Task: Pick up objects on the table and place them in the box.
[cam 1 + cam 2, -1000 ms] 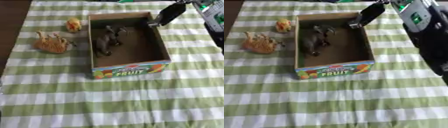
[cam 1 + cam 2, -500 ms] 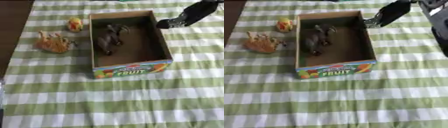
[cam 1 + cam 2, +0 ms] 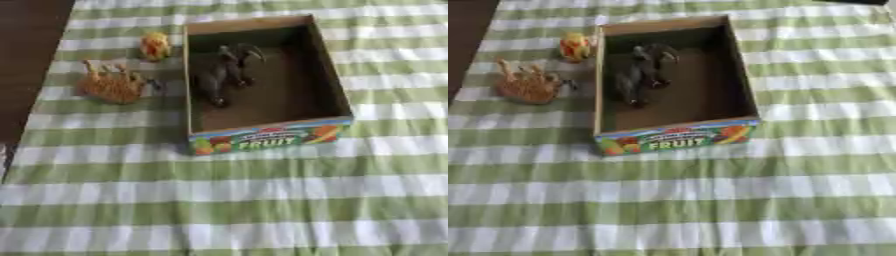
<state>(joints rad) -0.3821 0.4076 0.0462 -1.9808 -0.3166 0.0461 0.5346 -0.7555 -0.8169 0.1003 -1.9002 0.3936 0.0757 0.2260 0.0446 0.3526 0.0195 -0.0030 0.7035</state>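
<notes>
Green-and-white checked cloth [image 3: 262, 200] covering the desk, full frame. Brown cardboard box [image 3: 335, 90] with "FRUIT" printed on its near panel, upper centre, open top. Dark grey animal figure [image 3: 223, 75], lying inside the box toward its left wall. Orange-brown animal figure [image 3: 109, 85], on the cloth left of the box, apart from it. Small yellow-and-orange toy [image 3: 155, 46], upper left, just beside the box's far-left corner. Neither hand in frame; state cannot be told

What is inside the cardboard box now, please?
Inside the box lies one dark grey animal figure, toward its left wall. The rest of the brown floor looks bare; the near wall hides a strip of it.
</notes>
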